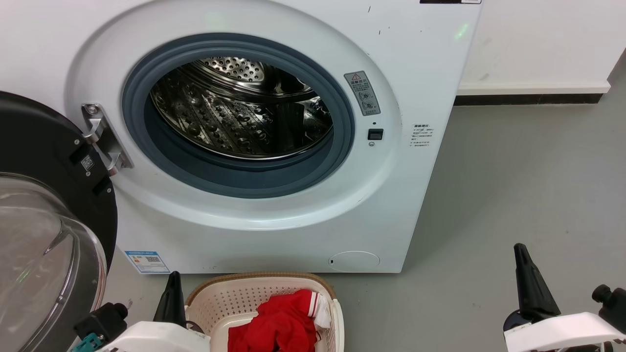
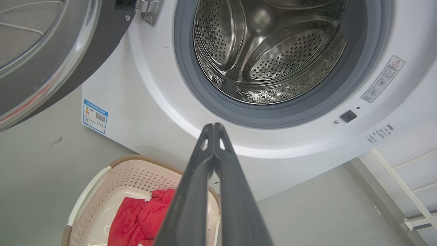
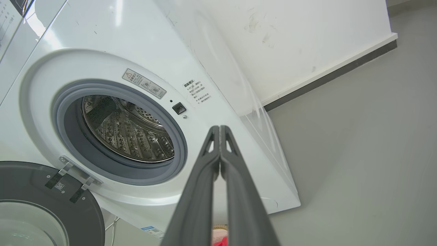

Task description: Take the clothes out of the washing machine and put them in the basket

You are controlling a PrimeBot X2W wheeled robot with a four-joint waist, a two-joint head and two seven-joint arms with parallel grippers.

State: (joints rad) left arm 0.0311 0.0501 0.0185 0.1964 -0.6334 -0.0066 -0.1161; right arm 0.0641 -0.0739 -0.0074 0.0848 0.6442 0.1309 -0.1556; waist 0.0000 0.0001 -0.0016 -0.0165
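We stood before the washing machine (image 1: 391,205) with its round door (image 1: 44,230) swung wide open to our left. The door's black rim and clear glass bowl faced us, and the metal hinge (image 1: 102,139) held it to the white front. Inside the grey rubber ring (image 1: 244,181) the perforated steel drum (image 1: 234,117) shone, and what we could see of it was bare metal.

The basket (image 1: 225,298) sat on the grey floor (image 1: 513,171) just in front of the machine, below the door opening, its brown rim close to the machine's base. The clothes (image 1: 281,325) lay in the basket as a bright red heap toward its right side. A white-striped cuff and white trim were turned up at the heap's right edge, against the basket wall.

Our left gripper (image 1: 173,276) hung low at the basket's left rim, its fingers (image 2: 201,177) clenched tip to tip on themselves. In the left wrist view they pointed up at the lower edge of the ring, above the basket. Our right gripper (image 1: 520,247) hung well apart to the right, over the floor, its fingers (image 3: 201,184) likewise clenched together with the tips touching.

A blue label (image 1: 146,261) was stuck low on the machine's front, left of the basket. A white wall (image 1: 538,39) with a dark skirting strip (image 1: 528,99) ran behind on the right.
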